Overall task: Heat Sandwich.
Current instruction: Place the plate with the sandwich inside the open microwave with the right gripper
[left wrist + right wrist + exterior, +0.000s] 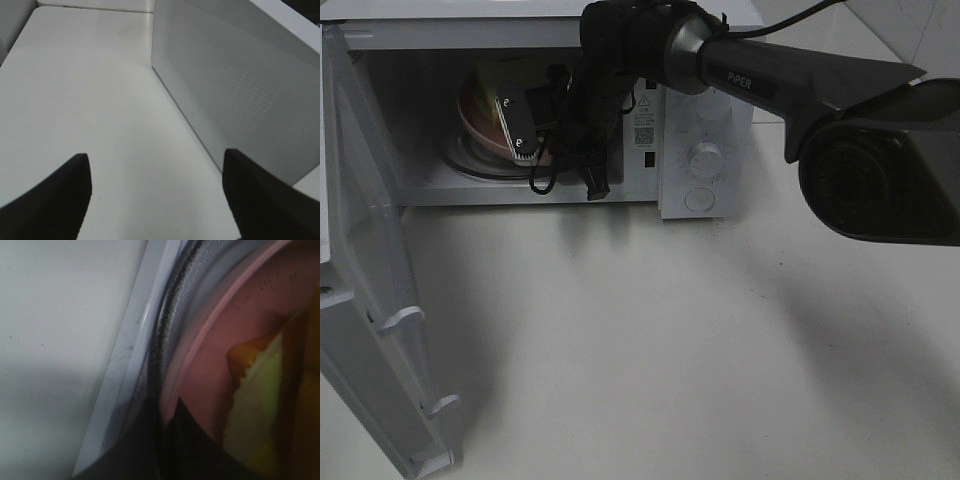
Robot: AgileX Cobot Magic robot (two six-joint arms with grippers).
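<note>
Operator: While the microwave (705, 110) door (360, 250) stands open, where is the sandwich (255, 405)?
Technician: On the pink plate (220, 340) inside the cavity, at 11 o'clock of the worktop (670, 350).
Operator: Pincer states?
Technician: The right pincer (164, 412) is clenched on the plate rim; the left pincer (155, 155) is released above the worktop.

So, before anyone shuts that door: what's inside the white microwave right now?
A round pink plate with the pale yellow sandwich, over the glass turntable, its rim pinched by the right gripper. The black arm covers the rest of the interior.

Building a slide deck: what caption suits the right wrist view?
Right pincer shut on the pink plate's rim, sandwich aboard, by the glass turntable's rim.
</note>
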